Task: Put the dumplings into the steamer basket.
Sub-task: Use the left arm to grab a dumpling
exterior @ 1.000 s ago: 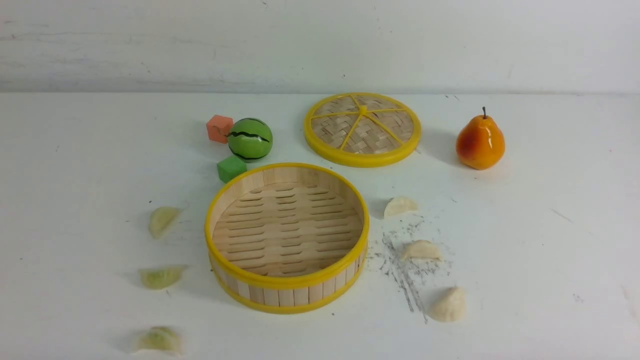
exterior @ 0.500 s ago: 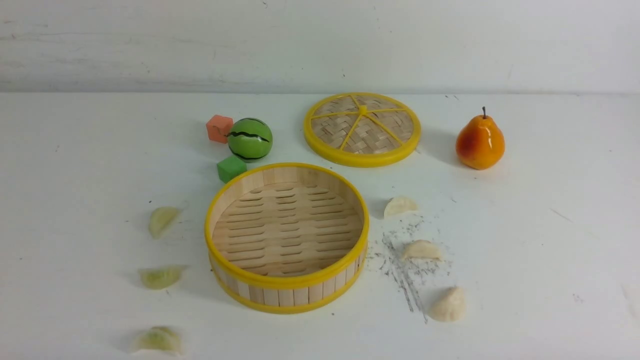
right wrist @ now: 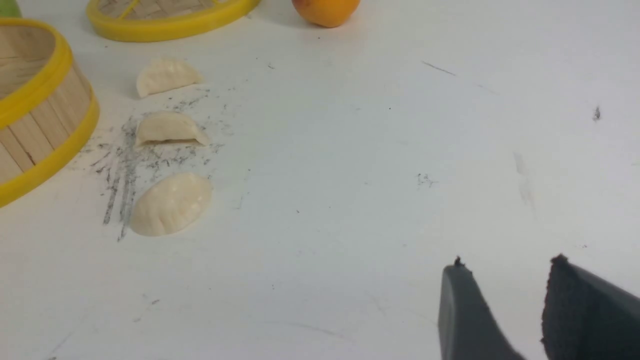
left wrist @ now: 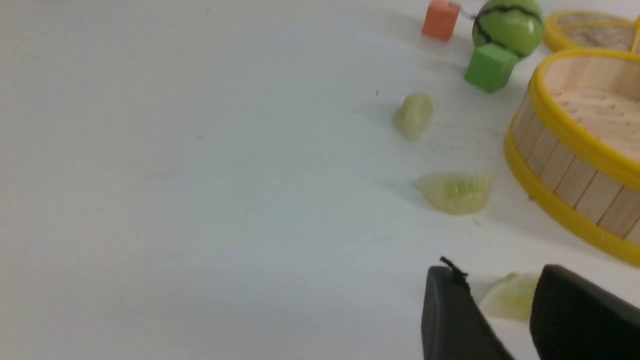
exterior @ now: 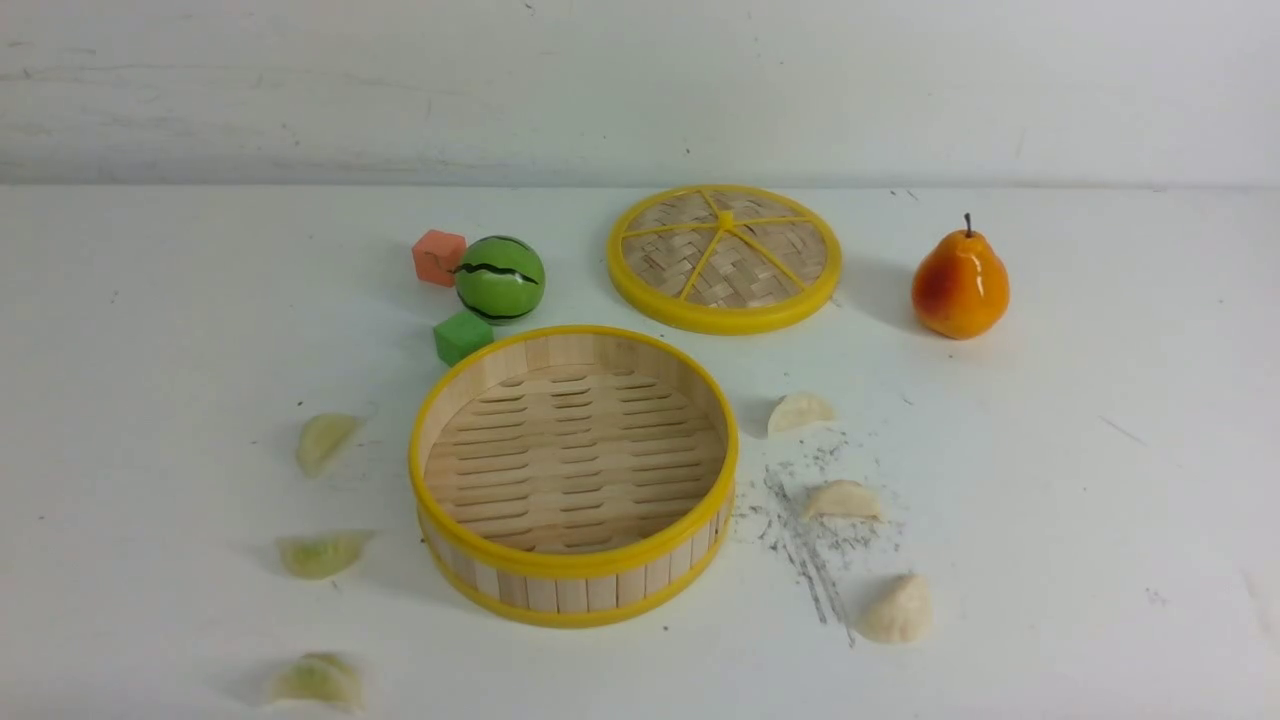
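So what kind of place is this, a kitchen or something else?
Probably a lab test bench, not a kitchen: scuffed white tabletop, plain white wall, and toy food like the pear and watermelon ball.

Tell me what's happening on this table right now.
A two-armed robot is set to load toy dumplings into the steamer basket, which is empty. Three green dumplings lie on the table on the robot's left of it, and three white dumplings on its right. Neither arm holds anything. The left gripper is open with the nearest green dumpling just beyond its fingers. The right gripper is open too, well apart from the white ones.
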`<action>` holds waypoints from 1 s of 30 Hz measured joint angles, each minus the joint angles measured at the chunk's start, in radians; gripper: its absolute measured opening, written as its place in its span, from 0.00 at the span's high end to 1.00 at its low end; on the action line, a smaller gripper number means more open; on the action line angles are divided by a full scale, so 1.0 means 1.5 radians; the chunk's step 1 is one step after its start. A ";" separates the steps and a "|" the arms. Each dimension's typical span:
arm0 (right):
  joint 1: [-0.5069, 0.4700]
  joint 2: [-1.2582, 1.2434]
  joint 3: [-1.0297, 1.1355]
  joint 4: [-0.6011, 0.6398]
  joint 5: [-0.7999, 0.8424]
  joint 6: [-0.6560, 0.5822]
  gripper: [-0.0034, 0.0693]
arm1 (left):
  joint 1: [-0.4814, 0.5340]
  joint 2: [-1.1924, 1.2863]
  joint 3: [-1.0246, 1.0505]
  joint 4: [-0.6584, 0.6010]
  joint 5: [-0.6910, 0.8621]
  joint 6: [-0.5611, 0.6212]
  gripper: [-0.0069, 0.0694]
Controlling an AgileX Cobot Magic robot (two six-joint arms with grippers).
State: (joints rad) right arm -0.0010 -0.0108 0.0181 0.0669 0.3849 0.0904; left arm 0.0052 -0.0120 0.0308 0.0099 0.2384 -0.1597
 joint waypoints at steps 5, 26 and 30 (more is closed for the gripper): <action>0.000 0.000 0.000 -0.002 -0.001 0.000 0.62 | 0.000 0.000 0.000 0.000 -0.121 0.000 0.60; 0.000 0.000 0.007 -0.033 -0.680 0.154 0.63 | 0.000 0.000 -0.001 -0.007 -0.549 -0.247 0.61; 0.000 0.000 -0.030 -0.051 -0.664 0.209 0.70 | 0.000 0.000 -0.067 0.001 -0.489 -0.315 0.72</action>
State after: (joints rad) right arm -0.0010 -0.0108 -0.0275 -0.0091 -0.6115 0.4046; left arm 0.0052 -0.0120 -0.0694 0.0112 -0.4947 -0.6324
